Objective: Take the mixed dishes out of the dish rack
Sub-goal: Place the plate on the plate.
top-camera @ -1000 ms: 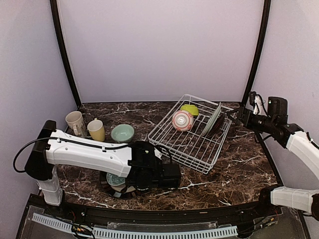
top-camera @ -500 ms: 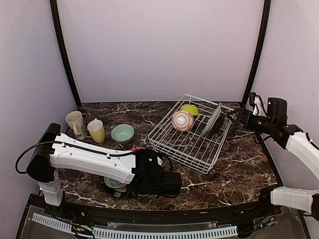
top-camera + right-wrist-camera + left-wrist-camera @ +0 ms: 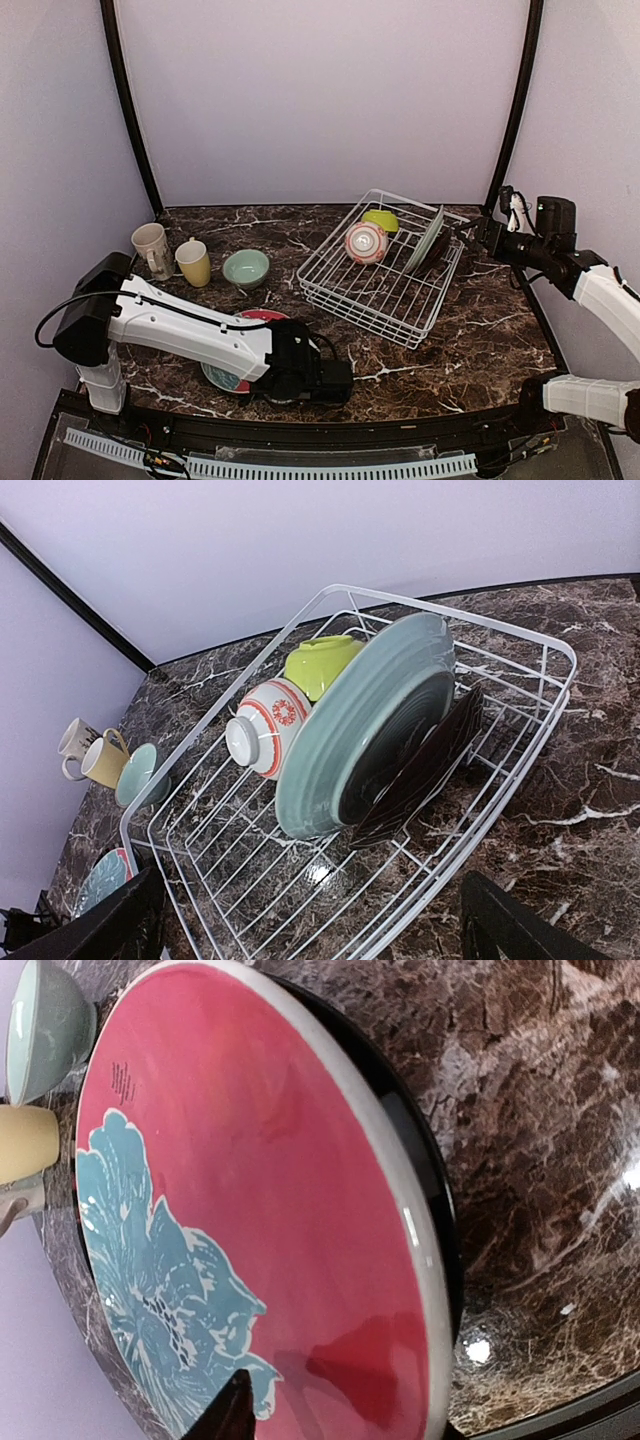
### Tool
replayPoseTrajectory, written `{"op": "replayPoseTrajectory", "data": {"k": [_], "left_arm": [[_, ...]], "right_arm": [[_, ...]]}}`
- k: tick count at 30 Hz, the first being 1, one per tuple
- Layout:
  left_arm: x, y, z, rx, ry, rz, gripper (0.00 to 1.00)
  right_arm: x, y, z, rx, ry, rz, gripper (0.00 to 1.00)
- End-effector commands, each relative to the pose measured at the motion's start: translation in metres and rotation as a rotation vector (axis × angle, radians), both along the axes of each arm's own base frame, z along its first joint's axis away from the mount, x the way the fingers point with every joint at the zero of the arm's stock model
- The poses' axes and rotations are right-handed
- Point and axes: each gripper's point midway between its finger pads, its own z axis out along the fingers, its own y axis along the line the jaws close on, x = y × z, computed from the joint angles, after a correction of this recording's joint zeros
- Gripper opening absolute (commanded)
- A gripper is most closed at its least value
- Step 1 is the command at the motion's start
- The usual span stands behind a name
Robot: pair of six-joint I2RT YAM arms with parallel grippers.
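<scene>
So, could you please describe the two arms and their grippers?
Both have white shells and black joints. The left arm has a black cable looping at its shoulder and a black left gripper; the right arm ends in a black right gripper, a white cable beside it.

On the dark marble table (image 3: 480, 340) a beige mug (image 3: 150, 247), yellow mug (image 3: 194, 262) and mint bowl (image 3: 245, 267) stand at far left. A red and blue plate (image 3: 420, 1160) lies near the front edge, and the white wire dish rack (image 3: 360, 318) sits right of centre.
</scene>
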Motion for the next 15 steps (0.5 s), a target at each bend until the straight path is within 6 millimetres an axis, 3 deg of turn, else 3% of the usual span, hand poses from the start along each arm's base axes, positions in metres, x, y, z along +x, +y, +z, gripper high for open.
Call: {"op": "replayPoseTrajectory", "data": {"k": [1, 6, 8, 15], "left_arm": [[-0.001, -0.004, 0.007, -0.084, 0.020, -0.012, 0.49], [-0.002, -0.008, 0.014, -0.140, 0.031, -0.036, 0.59], [-0.001, -0.013, 0.019, -0.181, 0.042, -0.041, 0.73], [-0.008, -0.042, 0.035, -0.363, 0.117, -0.143, 0.92]], "right_arm": [[0.001, 0.000, 0.004, -0.002, -0.023, 0.002, 0.99], [0.001, 0.000, 0.003, -0.007, -0.015, 0.005, 0.99], [0.002, -0.001, 0.002, -0.012, -0.012, 0.004, 0.99], [0.005, -0.001, 0.001, -0.030, -0.002, 0.003, 0.99]]}}
